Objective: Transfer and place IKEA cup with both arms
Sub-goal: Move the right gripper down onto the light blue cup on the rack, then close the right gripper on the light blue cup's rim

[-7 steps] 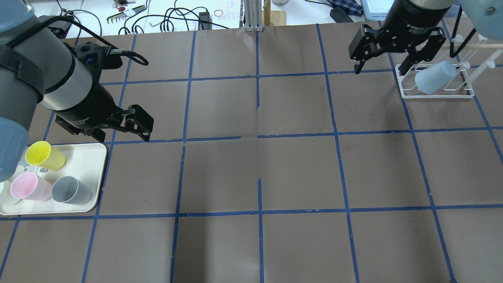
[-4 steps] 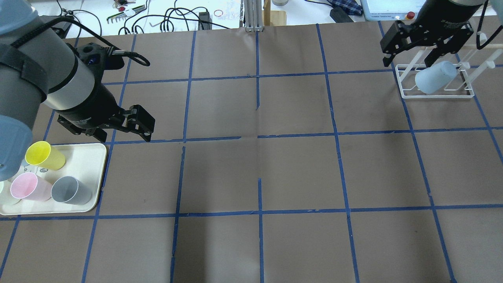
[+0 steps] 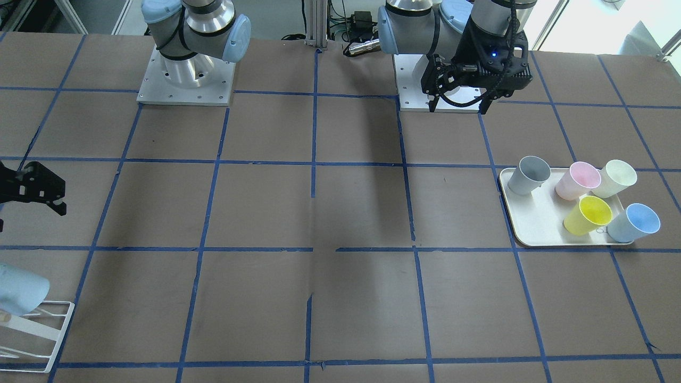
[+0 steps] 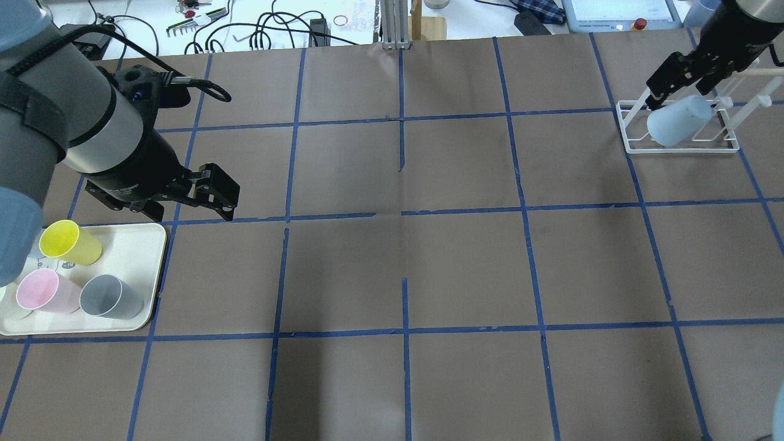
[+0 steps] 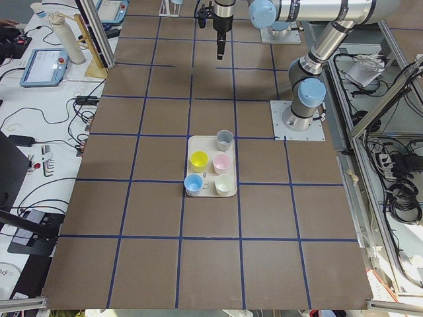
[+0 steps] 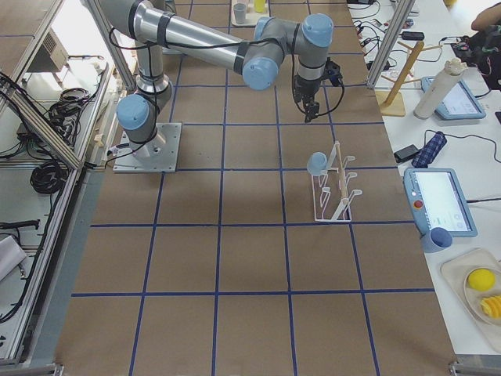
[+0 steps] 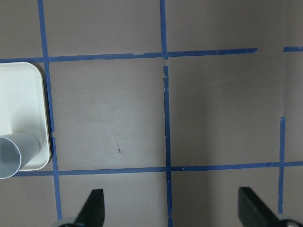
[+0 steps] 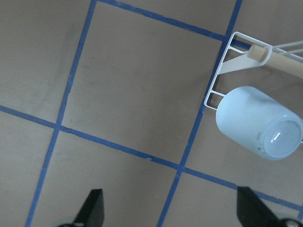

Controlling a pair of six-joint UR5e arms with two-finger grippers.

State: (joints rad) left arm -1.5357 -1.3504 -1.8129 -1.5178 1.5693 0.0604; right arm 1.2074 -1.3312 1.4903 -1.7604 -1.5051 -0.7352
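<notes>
IKEA cup (image 4: 678, 121) hangs tilted, base uppermost, on a peg of the white rack (image 6: 333, 192) at the far right corner of the surface (image 4: 465, 269). Right hand (image 8: 173, 208) hovers just beside the rack, fingers apart, holding nothing, clear of the cup. Left hand (image 4: 191, 211) is also apart and empty, near the tray (image 4: 156, 269), where a second blue cup (image 3: 634, 223) stands. I judge the cup still to be grasped and the approach under way. I come down to the cup first, keep both fingers wide of wires and peg, then close on the cup. A snag would likely drag the light rack.
</notes>
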